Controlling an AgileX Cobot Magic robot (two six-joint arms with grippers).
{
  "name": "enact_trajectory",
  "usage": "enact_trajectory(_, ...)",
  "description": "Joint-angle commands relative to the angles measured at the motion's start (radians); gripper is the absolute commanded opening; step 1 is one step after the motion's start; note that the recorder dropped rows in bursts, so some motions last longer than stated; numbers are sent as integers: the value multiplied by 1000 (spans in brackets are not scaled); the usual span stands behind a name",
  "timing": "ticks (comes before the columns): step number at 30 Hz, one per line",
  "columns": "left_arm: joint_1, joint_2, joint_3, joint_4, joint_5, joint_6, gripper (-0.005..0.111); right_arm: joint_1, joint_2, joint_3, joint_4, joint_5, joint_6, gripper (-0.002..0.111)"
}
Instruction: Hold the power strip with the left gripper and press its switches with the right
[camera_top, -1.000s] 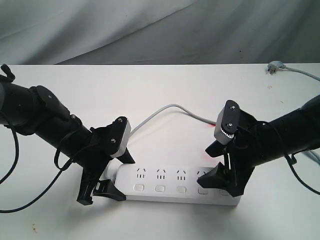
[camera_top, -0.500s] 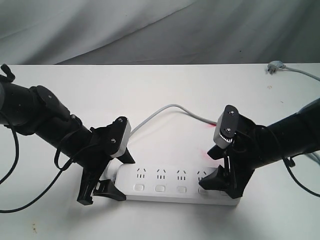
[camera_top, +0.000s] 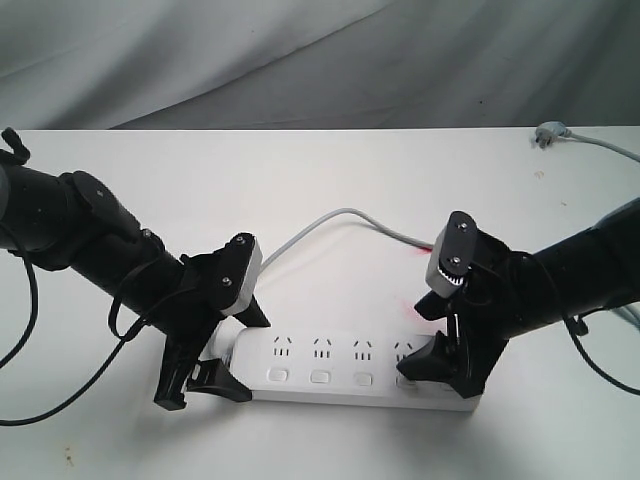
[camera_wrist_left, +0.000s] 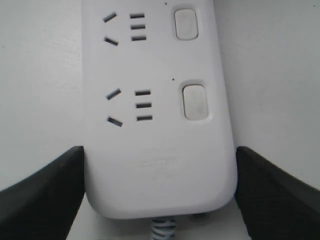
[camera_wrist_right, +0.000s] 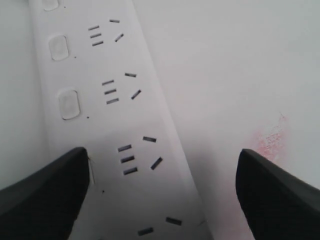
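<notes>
The white power strip (camera_top: 340, 362) lies flat near the table's front edge, its cord end to the left. My left gripper (camera_top: 245, 357) is shut on that cord end; in the left wrist view both black fingers (camera_wrist_left: 45, 195) press the strip's (camera_wrist_left: 160, 150) long sides. Its switches (camera_top: 320, 377) run along the near edge. My right gripper (camera_top: 428, 338) stands open over the strip's right part. In the right wrist view one finger (camera_wrist_right: 42, 192) lies over the button row (camera_wrist_right: 68, 103) and hides a switch. The other finger hangs over bare table.
The grey-white cord (camera_top: 340, 215) loops back from the strip towards the right, ending at a plug (camera_top: 548, 135) at the far right. A faint red smear (camera_top: 415, 305) marks the table behind the strip. Grey cloth hangs behind the table.
My right gripper has shifted a little left and lower over the strip's right part, then stopped. The left gripper and the strip have stayed still.
</notes>
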Motion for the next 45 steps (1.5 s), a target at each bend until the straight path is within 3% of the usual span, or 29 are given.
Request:
enact_trajectory(1, -5, 0, -5, 0, -17, 8, 0, -6, 56, 4, 3, 9, -10, 74)
enact_trajectory(20, -5, 0, -5, 0, -17, 8, 0, -6, -3, 4, 18, -72, 23, 74)
enact_trajectory(28, -5, 0, -5, 0, -17, 8, 0, -6, -3, 4, 79, 24, -3, 74)
enact_trajectory(34, -5, 0, -5, 0, -17, 8, 0, -6, 9, 4, 63, -73, -7, 74)
enact_trajectory(45, -5, 0, -5, 0, -17, 8, 0, -6, 55, 4, -15, -51, 48, 74)
